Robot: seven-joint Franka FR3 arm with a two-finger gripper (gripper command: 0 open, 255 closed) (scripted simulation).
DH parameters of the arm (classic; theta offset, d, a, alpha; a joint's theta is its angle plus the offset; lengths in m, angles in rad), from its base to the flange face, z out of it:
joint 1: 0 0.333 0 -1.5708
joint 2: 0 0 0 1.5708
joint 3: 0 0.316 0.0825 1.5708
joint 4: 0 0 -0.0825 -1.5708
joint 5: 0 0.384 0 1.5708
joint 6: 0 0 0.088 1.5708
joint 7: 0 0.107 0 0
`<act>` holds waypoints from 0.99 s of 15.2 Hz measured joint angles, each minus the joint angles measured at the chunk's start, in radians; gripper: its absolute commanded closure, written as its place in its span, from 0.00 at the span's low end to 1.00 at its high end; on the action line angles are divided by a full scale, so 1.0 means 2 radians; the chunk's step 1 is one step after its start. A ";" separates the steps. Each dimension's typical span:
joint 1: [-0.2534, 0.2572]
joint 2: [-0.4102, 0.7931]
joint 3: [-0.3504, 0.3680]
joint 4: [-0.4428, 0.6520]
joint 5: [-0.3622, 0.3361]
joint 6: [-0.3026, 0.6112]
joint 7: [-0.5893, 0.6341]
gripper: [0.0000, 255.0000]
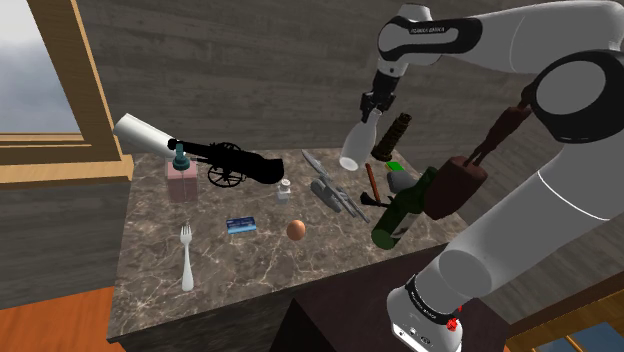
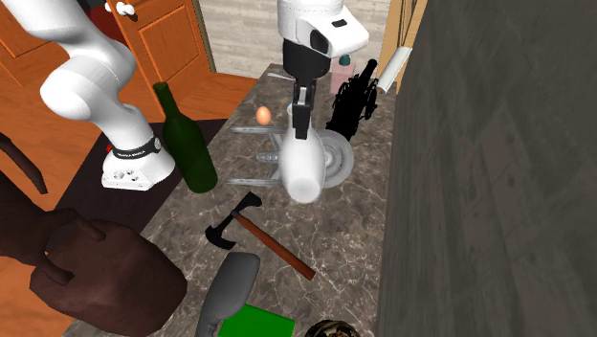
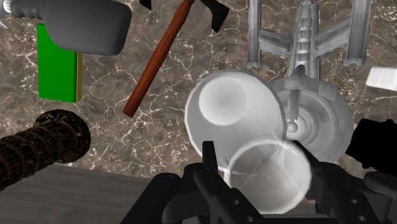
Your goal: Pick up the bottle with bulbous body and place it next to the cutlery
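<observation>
1. Shoulder view, far left: a white roll lies at the back of the marble tabletop. A black cannon is just beside it at its 3 o'clock. A pink pump dispenser stands in front of both.
2. The fork is white and flat on the table near the front edge, tines toward 12 o'clock. It is the cutlery here.
3. A small blue box sits at 2 o'clock of the fork, with an egg at the box's 3 o'clock. A small white jar is at 12 o'clock of the egg.
4. A grey spaceship model lies flat mid-table.
5. The white bottle with the bulbous body is off the table, in the air over the model. It is tilted, round end down toward 7 o'clock. The fork is well apart from it, at its 8 o'clock.
6. The gripper is at 1 o'clock of the bottle. Its fingers pinch the bottle's upper part, one on each side in the wrist view.
7. On the table past the bottle are a hatchet with a red-brown handle, a green book and a dark ribbed cylinder.
8. A green wine bottle is near the table edge, with a dark brown lump at its 2 o'clock.
9. The stand is at lower right.
</observation>
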 measured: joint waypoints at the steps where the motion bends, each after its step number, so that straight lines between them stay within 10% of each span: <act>1: 0.000 -0.002 0.000 0.005 -0.001 -0.007 0.000 1.00; 15: 0.001 -0.004 0.002 0.096 0.000 -0.100 0.000 1.00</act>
